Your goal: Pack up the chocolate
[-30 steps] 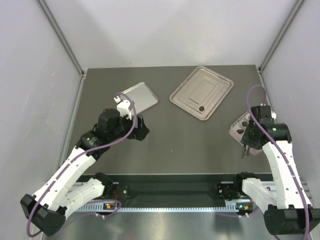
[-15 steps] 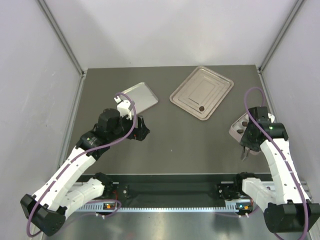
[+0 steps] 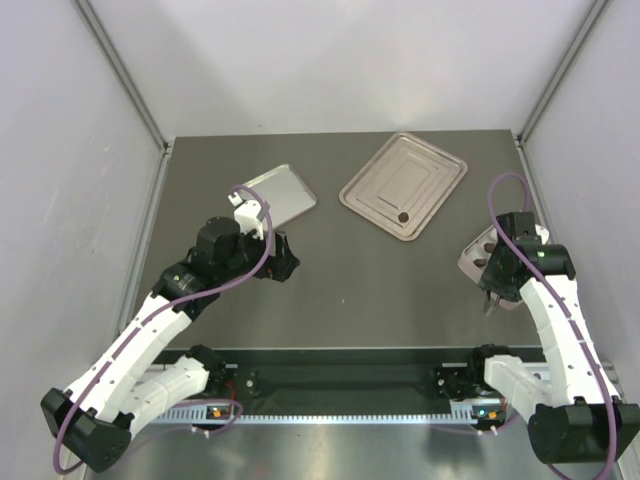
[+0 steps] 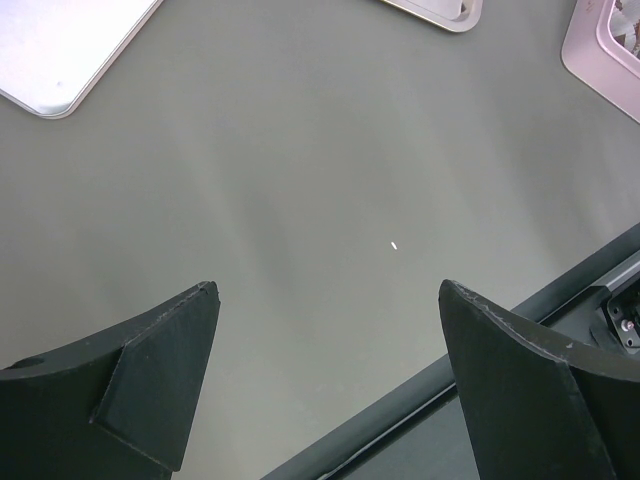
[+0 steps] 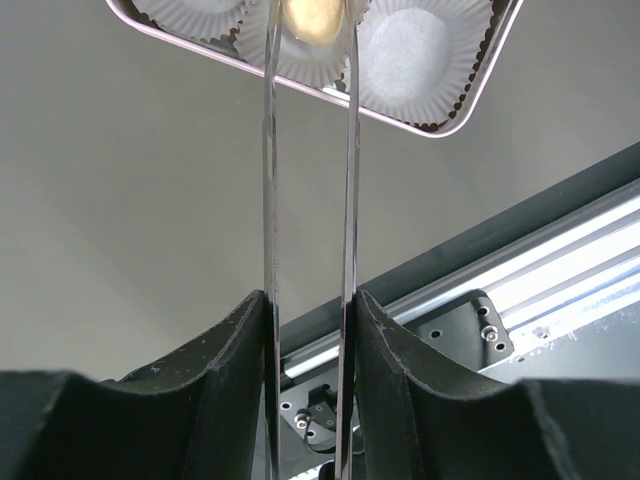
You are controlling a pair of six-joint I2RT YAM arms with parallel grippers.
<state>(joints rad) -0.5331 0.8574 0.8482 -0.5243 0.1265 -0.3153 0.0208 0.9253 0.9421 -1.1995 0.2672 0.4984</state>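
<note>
1. Top view: one dark chocolate (image 3: 403, 215) piece sits on the large tray (image 3: 400, 165), near its front edge. More dark spots show in the pink box (image 3: 467, 260) at the right of the table (image 3: 350, 285). The right gripper (image 3: 492, 296) hangs over the box's near side. The left gripper (image 3: 280, 262) is near the small tray (image 3: 285, 190), well apart from any piece. The tray piece reads as a round dot, with no long axis to call.
2. Left wrist: fingers released and spread wide, nothing between them, bare table below. A corner of the box shows at upper right. A little chocolate is visible in it.
3. Right wrist: fingers clenched on the tweezers (image 5: 267, 150), one finger against each blade.
   - The blades stand apart and flank a tan piece (image 5: 310, 15) sitting in a white paper cup (image 5: 262, 45) inside the box.
   - The tips are cut off at the top edge, so I can't tell whether they pinch the piece.
   - The neighbouring cup (image 5: 415, 50) is empty.
   - The tan piece is cropped and looks roundish, with no heading to read. The tweezers' long axis runs straight out from the wrist to the box.
4. Judgement: the step in hand is seating the tan piece in its cup.
   - Next, make sure the blades let go and lift straight up clear of the paper.
   - Then go to the large tray for the dark piece. It is tiny, so the blades must straddle it squarely.
</note>
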